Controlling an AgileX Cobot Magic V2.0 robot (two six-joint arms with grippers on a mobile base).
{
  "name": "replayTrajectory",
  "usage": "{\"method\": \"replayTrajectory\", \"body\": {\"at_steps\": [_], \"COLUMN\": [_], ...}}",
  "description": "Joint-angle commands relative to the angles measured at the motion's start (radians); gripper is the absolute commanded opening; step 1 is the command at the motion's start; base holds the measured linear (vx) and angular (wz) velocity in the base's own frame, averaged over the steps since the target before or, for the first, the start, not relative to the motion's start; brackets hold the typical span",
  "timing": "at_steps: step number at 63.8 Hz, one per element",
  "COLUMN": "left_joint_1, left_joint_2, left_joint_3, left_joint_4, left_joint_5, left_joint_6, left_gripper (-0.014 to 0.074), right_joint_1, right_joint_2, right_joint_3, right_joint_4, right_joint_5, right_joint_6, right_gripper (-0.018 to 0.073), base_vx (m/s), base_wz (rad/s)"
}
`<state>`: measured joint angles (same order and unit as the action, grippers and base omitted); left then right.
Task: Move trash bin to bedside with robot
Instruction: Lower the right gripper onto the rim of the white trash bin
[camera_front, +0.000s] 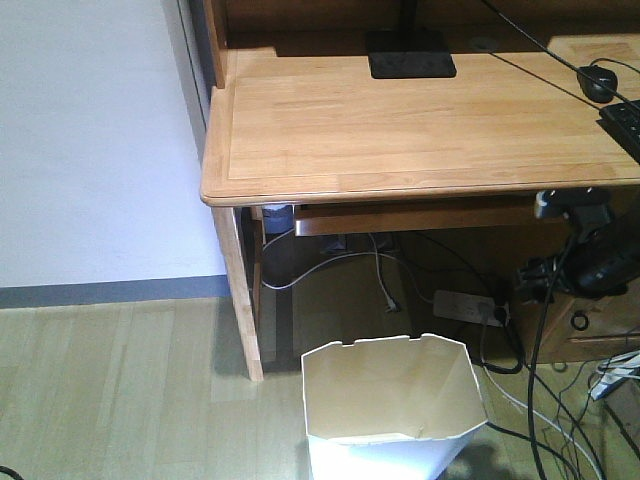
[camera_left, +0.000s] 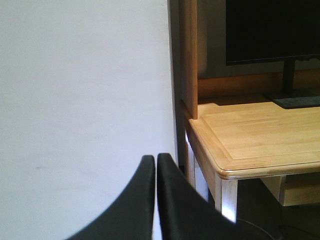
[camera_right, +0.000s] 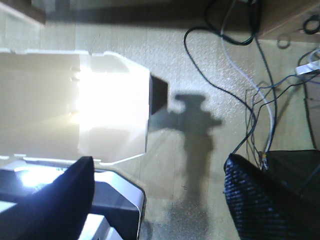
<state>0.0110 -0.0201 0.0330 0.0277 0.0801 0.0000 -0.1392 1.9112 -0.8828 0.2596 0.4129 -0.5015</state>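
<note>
Closest to the front camera, the trash bin (camera_front: 390, 395) stands upright on the wooden floor (camera_front: 120, 380). It is just in front of the desk (camera_front: 400, 130), near its front leg (camera_front: 240, 290), and its cream inside is showing. The right gripper (camera_right: 157, 160) hangs just beside the bin's rim, fingers spread wide and released, with only floor between them. Cables (camera_front: 537, 380) trail across the floor beside the bin. The left gripper (camera_left: 156, 162) is clenched on nothing, fingers pressed together, facing the white wall (camera_left: 75, 75) by the desk's corner.

White trash bin (camera_front: 370, 460) with cream inside, honey-brown wood-grained desk (camera_front: 400, 130), pale plank floor (camera_front: 120, 380), black cables (camera_front: 540, 350), white wall (camera_front: 90, 130).
</note>
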Motion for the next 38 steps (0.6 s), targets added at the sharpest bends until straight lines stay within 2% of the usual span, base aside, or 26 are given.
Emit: {"method": "replayTrajectory", "body": {"at_steps": [1,14,26,38], "left_joint_1": [-0.006,-0.006,-0.006,-0.006], "left_joint_2": [-0.008,-0.008,-0.008,-0.008], "left_joint_3": [0.012,0.012,0.012,0.012], "left_joint_4": [-0.009,-0.009,-0.009,-0.009], "left_joint_5": [-0.074,-0.074,-0.074,-0.074], "left_joint_6": [-0.014,-0.014,-0.014,-0.014], "left_gripper": [-0.0006,-0.0006,-0.0006,-0.0006], "right_joint_1": [-0.004,-0.004,-0.004,-0.002], "right_joint_2": [0.043,0.237,0.438,0.614], "right_joint_3": [-0.023,-0.034,-0.16,-0.295], "right_joint_4": [0.071,0.232,0.329,0.389], "right_joint_5": [-0.072,-0.217,-0.17,-0.154], "right_joint_6": [-0.098,-0.212,-0.341,-0.368], "right_gripper": [0.0519,0.0519,0.0517,0.0501], "base_vx": [0.0,0.0,0.0,0.0], "base_wz": [0.0,0.0,0.0,0.0]}}
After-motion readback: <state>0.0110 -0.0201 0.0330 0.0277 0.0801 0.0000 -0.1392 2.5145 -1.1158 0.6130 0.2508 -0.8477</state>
